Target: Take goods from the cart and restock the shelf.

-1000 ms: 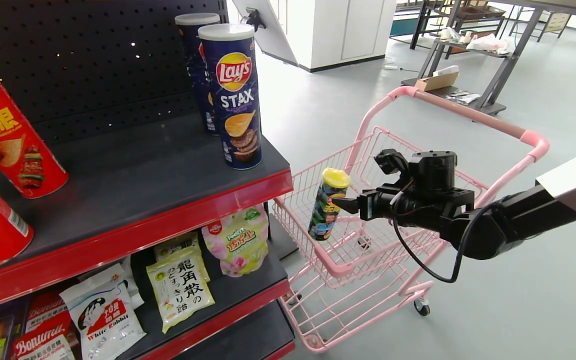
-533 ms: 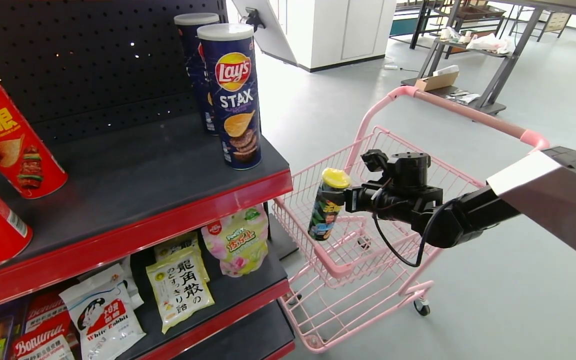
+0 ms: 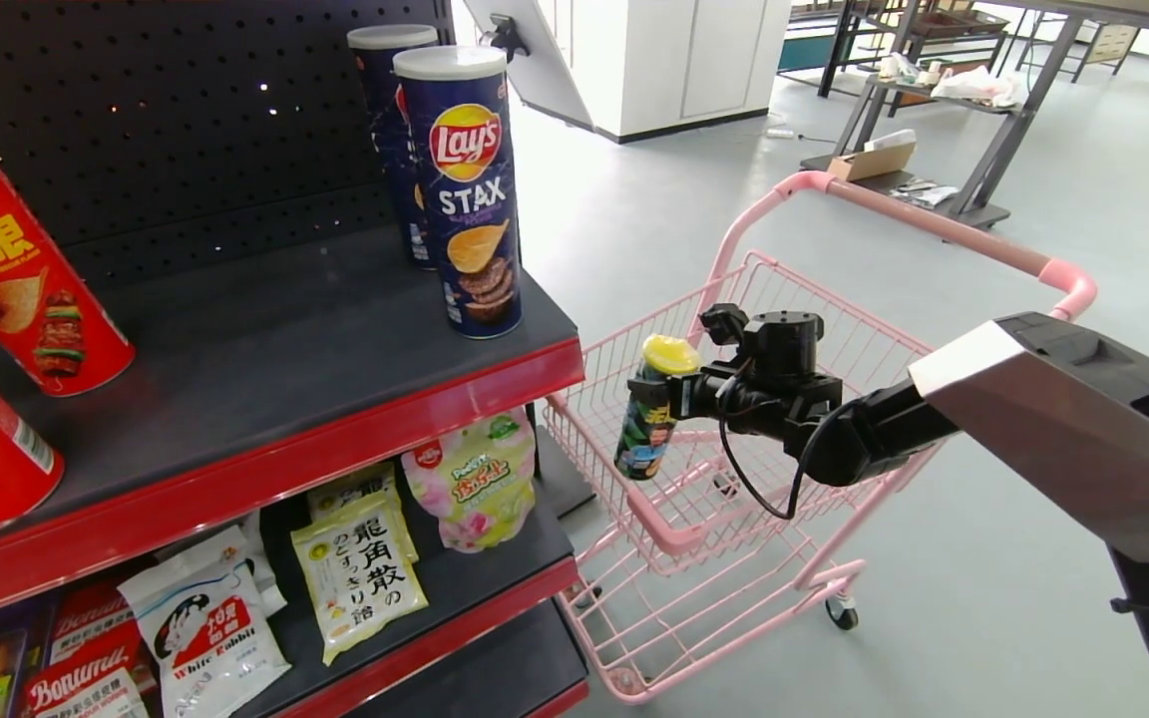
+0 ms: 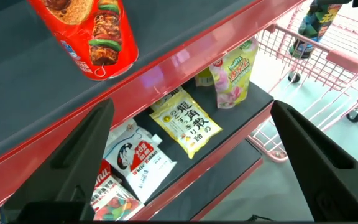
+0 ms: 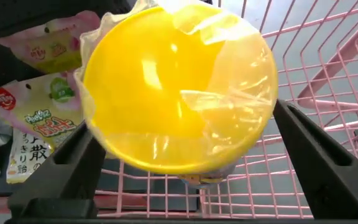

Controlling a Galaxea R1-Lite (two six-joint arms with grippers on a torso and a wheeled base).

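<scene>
Right end effector (image 3: 646,391) spread, straddling can (image 3: 644,444) at cart (image 3: 659,534) rim; left end effector (image 4: 191,107) spread.

Snack canister (image 3: 646,439): dark printed body, yellow film-wrapped lid, near upright. Sits between fingers (image 5: 61,168) of right gripper (image 3: 648,391), inside pink cart (image 3: 934,225).

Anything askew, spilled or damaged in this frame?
The yellow-lidded canister stands tilted, not upright, in the pink cart, in the corner nearest the shelf, with the right gripper at its top. Nothing looks spilled or damaged.
</scene>
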